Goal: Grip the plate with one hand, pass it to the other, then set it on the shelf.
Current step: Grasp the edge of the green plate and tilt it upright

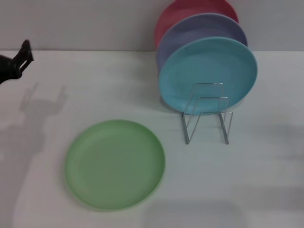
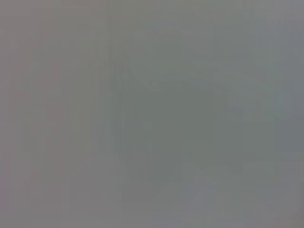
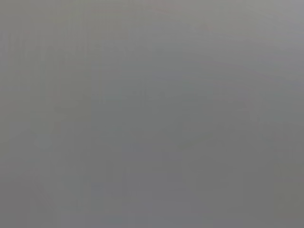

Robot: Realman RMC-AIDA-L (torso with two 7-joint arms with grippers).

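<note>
One green plate (image 1: 115, 164) lies flat on the white table (image 1: 266, 180), near the front edge and well apart from the wire shelf (image 1: 207, 114), with bare table all round its rim. Three other plates, blue (image 1: 208, 73), lavender (image 1: 199, 29) and red (image 1: 183, 12), stand on edge in the shelf's rear loops, the front loops open. At the far left edge the left gripper (image 1: 21, 59) hangs above the table, well apart from the plate; it is open.
</note>
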